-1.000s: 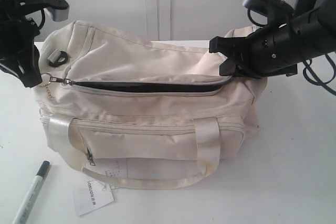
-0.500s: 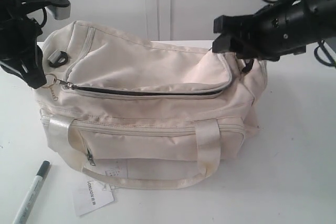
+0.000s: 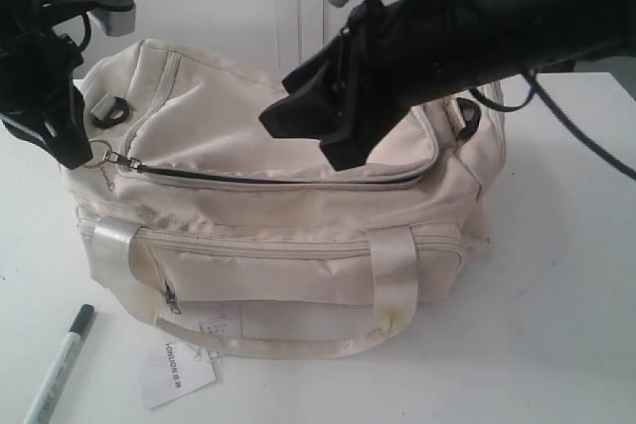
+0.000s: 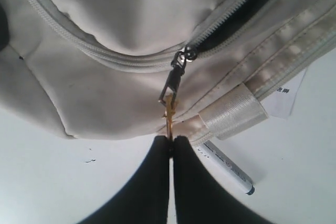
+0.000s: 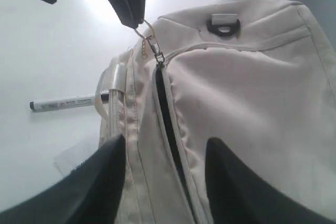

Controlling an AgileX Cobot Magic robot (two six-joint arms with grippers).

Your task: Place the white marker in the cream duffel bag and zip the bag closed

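While left gripper [image 4: 169,144] pinches the zip pull [image 4: 173,80] on the cream duffel bag [image 3: 298,215], spread-jawed right gripper [image 5: 164,150] hangs over the top of the bag.

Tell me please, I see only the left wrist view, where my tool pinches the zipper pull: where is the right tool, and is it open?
Observer: The right tool hangs over the top of the cream duffel bag, near its middle, jaws open and empty.
Operator: How far does the zipper opening go?
Observer: The dark slit runs along most of the top, but it is narrow; the flap lies almost flat on it.
Operator: Is the right tool near the white marker?
Observer: No. The white marker lies on the table before the bag's left front corner, untouched.
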